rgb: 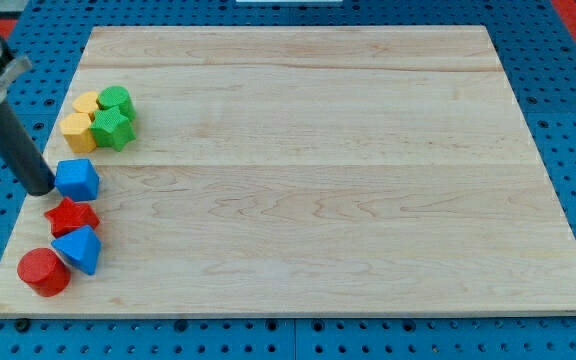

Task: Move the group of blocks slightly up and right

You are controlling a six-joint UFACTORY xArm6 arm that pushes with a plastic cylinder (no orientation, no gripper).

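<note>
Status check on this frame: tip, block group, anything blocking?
My tip touching blue cube from the view's left. Yellow-green cluster above it, untouched. Up-right path unobstructed.

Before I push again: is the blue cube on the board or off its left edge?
On the board. The blue cube rests fully on the wooden board, near its left edge, with my tip against its left side.

Blocks: two yellow [81, 122], two green [114, 117], two blue [77, 179], two red [71, 215].

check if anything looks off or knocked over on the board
Nothing stands out. All eight blocks sit flat near the view's left edge: a yellow and green cluster above, then blue cube, red star, blue wedge, red cylinder. My tip touches the cube's left side.
</note>
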